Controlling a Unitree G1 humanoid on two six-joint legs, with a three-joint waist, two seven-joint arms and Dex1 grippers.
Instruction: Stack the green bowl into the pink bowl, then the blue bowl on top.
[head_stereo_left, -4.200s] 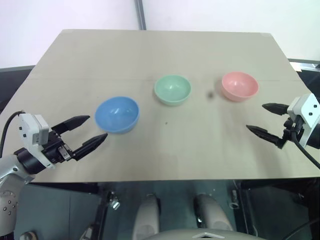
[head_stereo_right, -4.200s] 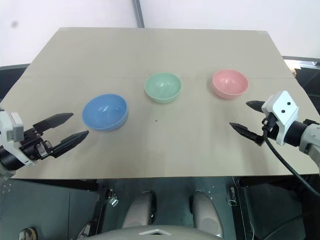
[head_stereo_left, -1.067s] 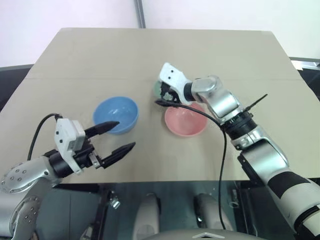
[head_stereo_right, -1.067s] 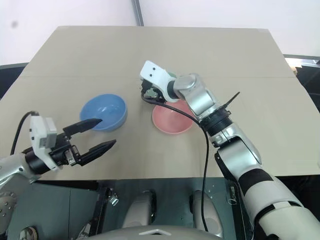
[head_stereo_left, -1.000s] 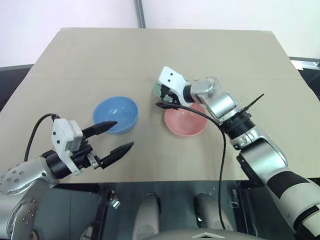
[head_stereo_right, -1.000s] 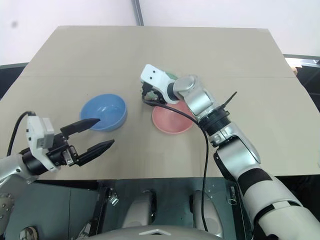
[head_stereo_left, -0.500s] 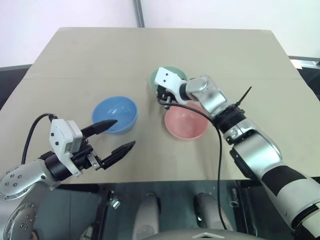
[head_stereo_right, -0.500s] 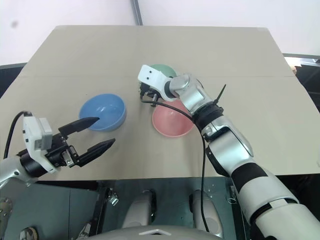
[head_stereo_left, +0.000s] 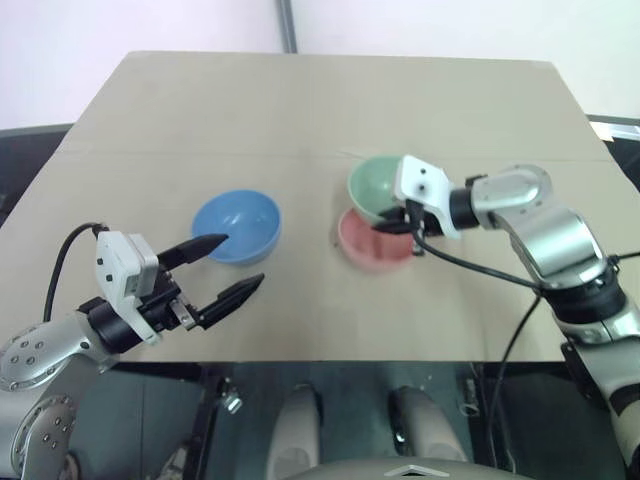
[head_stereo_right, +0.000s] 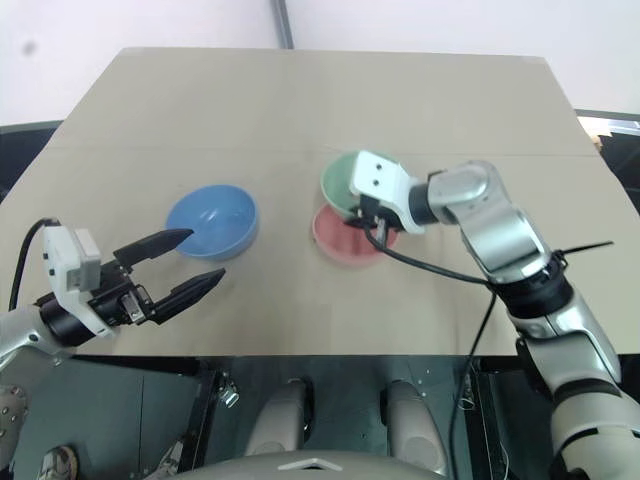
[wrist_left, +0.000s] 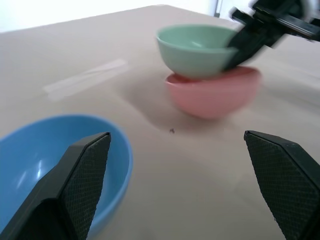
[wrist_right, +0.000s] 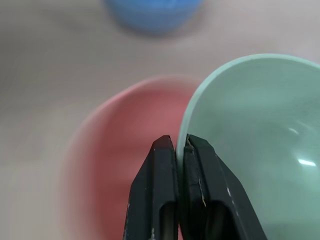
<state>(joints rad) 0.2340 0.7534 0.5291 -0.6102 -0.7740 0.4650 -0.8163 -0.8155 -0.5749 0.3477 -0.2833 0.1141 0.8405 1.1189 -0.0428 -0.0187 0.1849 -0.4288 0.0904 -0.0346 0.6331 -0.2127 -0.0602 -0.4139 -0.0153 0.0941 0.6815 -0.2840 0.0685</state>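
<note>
Swinging across from where it was half a second ago, the right gripper (head_stereo_right: 364, 222) now has the green bowl (head_stereo_left: 376, 186) pinched by its rim and held over the far edge of the pink bowl (head_stereo_left: 372, 243). Back then the green bowl was farther along the table (head_stereo_left: 300, 100) and more to the robot's left, with the arm stretched out over the pink one; now the arm has pulled in and the bowl has come with it. The pink bowl sits where it was, just beneath the gripper.

The left gripper (head_stereo_left: 222, 268) has not budged in that time — its fingers spread wide, holding nothing, the blue bowl (head_stereo_left: 236, 226) just beyond its fingertips and slightly to their left.

The right wrist view gives the close detail: the two black fingers (wrist_right: 199, 170) squeezed together on the green rim, one inside the bowl and one outside, with the pink bowl blurred below and beside them. The left eye view also shows the fingertips at that rim, clear of the wrist block.

The left wrist view gives the side-on picture — the green bowl riding above the pink one, tilted a little, overlapping its rim, though whether they touch I cannot tell. The blue bowl's near rim lies beyond that gripper's open fingers.
</note>
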